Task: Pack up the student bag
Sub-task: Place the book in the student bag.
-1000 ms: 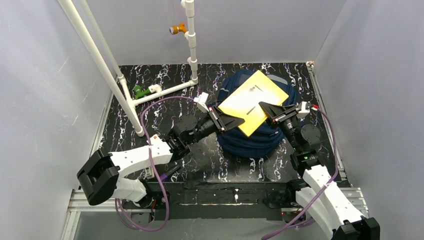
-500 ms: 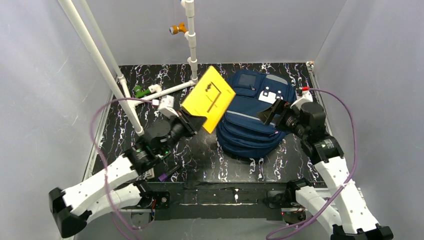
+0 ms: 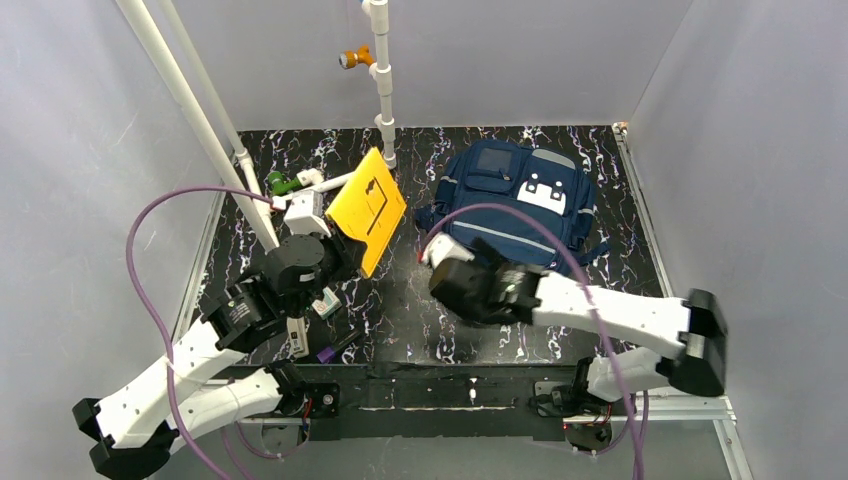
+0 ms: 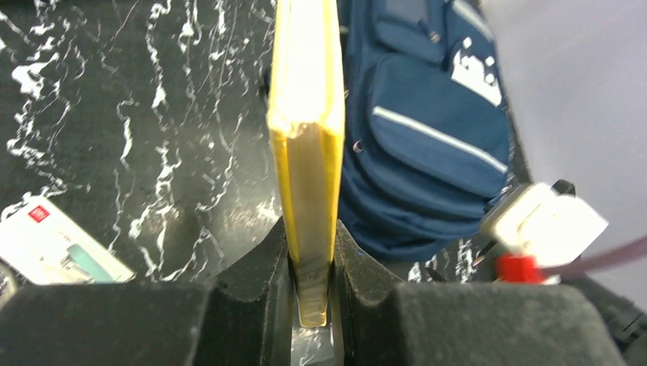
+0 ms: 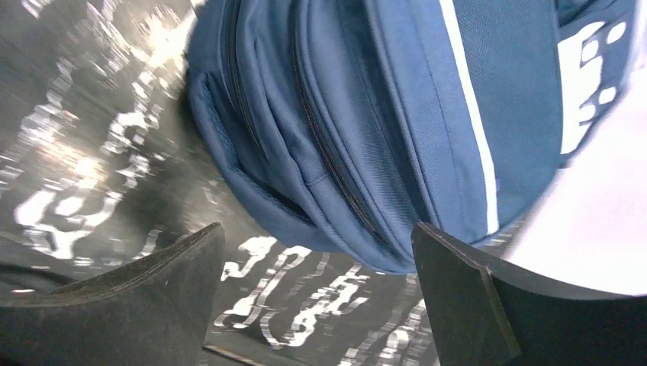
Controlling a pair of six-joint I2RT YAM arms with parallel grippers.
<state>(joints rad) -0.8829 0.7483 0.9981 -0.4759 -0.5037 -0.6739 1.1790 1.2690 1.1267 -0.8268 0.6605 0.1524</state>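
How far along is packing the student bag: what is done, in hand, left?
Done: nothing visibly packed; the student bag looks shut. In hand: left pincer clamps the yellow book; right pincer open by the bag. Left: opening it, inserting book.

Robot lab booth: grey walls (image 3: 80, 200), marbled black table (image 3: 400, 300), pipe frame (image 3: 189, 105)

A black marble-patterned tabletop with white veins (image 3: 300, 150) fills the middle of the frame. Plain pale grey wall panels (image 3: 520, 60) box it in at the back, left and right. A white plastic pipe frame (image 3: 190, 100) rises at the upper left, carrying an orange fitting (image 3: 352, 58) near top centre and a green fitting (image 3: 280, 184) lower down. The light is soft and even.
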